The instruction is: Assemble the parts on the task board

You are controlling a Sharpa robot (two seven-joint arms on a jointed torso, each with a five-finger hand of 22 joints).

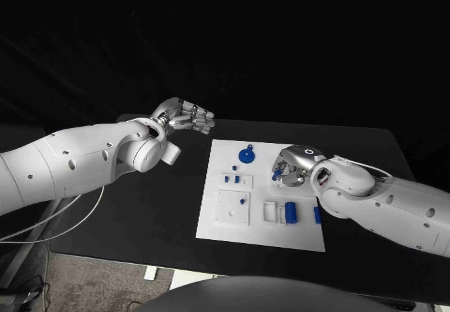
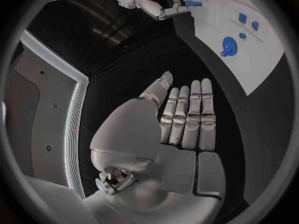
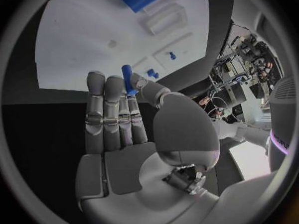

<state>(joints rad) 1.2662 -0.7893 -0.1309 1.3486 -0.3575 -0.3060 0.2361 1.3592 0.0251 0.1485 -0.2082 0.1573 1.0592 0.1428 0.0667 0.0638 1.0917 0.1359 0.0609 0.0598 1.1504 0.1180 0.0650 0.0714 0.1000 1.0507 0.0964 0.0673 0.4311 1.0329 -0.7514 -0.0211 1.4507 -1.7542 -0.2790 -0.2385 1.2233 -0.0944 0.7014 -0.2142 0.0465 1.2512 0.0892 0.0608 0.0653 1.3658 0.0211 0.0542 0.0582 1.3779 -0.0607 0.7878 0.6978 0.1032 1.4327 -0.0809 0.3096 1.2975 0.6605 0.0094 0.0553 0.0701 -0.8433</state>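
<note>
a: peg first. the small blue one is pinched in the right hand, sitting between the thumb and the fingertips, sticking out just past them. the other fingers lie straight and side by side. you can also catch it from the left wrist cam, same blue stick poking out of that hand over the board edge.

b: and where's the hand relative to the task board?

a: over its far right part, near the round blue disc with the little knob. can't tell if the peg is touching the board or just above it.

b: left hand?

a: left hand is well off the board, up over the bare black table past the board's far left corner. nothing in it. in its own wrist view the fingers are straight, pressed together, thumb a bit off to the side, so a flat empty palm.

b: rest of the parts?

a: two small blue bits in a little white block mid board, a tiny blue piece on the square plate below that, a blue cylinder lying beside a white slot, and another blue piece near the right edge, partly under the right arm.

b: room?

a: dark behind the table. a white cable hangs off the left arm by the table's left edge.
</note>
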